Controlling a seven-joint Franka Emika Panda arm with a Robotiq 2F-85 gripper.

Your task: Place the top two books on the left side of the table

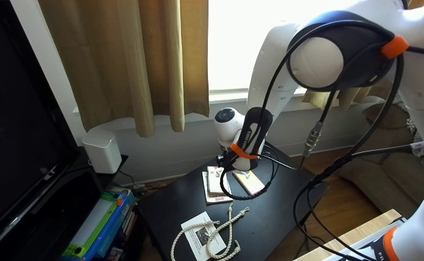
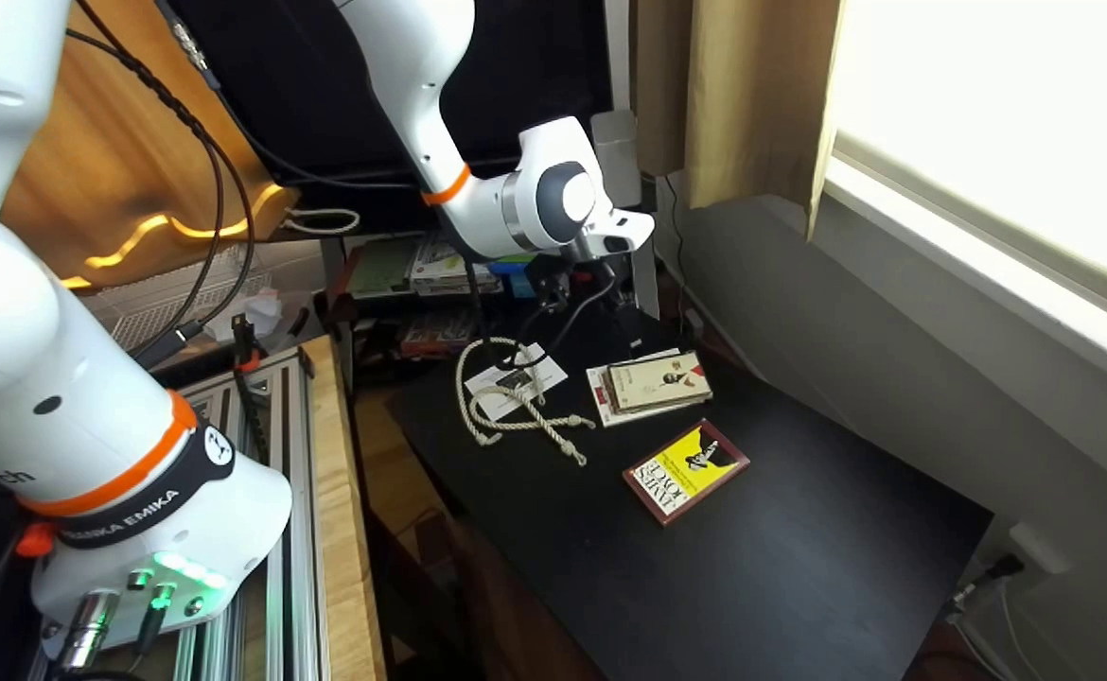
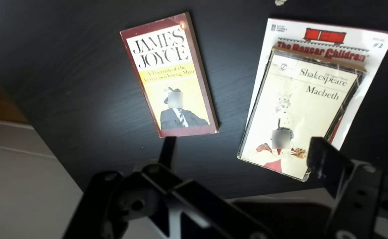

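Note:
A cream Macbeth book [image 2: 656, 383] lies on top of a larger white Boxcar Children book [image 2: 602, 407]; they also show in the wrist view, Macbeth [image 3: 300, 109] over Boxcar [image 3: 376, 49]. A brownish edge shows under Macbeth; I cannot tell whether it is another book. A yellow and maroon James Joyce book [image 3: 170, 79] lies flat and apart from the stack, also in both exterior views [image 1: 249, 182] [image 2: 686, 470]. The black table [image 2: 799, 567] bears them all. My gripper [image 3: 242, 141] is open and empty above the table, one finger overlapping Macbeth's corner in the wrist view.
A cream rope [image 1: 230, 232] lies over a printed white card [image 1: 197, 241] on the table. A wall and window ledge [image 2: 970, 255] run along one side. A TV [image 1: 20, 108] and white speaker [image 1: 102, 152] stand at the table's end. Cables hang from the arm.

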